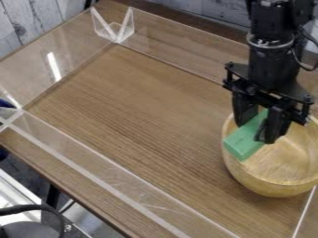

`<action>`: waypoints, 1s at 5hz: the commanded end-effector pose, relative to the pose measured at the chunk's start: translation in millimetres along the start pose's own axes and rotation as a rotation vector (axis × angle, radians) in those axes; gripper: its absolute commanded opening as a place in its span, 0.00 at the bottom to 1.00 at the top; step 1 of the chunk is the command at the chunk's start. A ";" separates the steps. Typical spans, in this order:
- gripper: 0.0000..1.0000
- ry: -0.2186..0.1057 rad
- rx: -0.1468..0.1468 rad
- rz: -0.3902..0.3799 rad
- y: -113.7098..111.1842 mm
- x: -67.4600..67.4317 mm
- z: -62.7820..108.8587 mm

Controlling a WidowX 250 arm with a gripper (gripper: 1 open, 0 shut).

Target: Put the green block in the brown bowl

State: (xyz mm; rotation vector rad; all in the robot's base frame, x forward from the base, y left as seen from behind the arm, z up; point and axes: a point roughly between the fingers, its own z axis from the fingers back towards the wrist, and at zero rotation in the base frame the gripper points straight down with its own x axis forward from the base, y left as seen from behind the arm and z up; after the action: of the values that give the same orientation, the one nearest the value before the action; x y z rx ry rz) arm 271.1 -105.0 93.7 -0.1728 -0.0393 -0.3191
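The green block (pixel 245 139) hangs tilted over the near-left rim of the brown bowl (pixel 276 177), a light-tan wooden bowl on the right side of the table. My black gripper (pixel 259 126) comes down from above and is shut on the block's upper end, its fingers on either side of it. The block's lower end sits just above the bowl's rim; whether it touches is unclear.
Low clear acrylic walls (pixel 74 158) run around the wooden table (pixel 125 102), with a clear corner bracket (pixel 112 23) at the back left. A clear wall's edge lies just past the bowl.
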 end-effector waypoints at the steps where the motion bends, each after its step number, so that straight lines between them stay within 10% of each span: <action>1: 0.00 -0.037 0.001 0.000 2.1 5.4 7.4; 5: 0.00 -0.042 0.004 0.001 6.5 7.7 3.4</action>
State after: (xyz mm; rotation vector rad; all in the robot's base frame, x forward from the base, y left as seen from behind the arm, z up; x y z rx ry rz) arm 273.3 -100.8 84.4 -0.1701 -0.0348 -0.3177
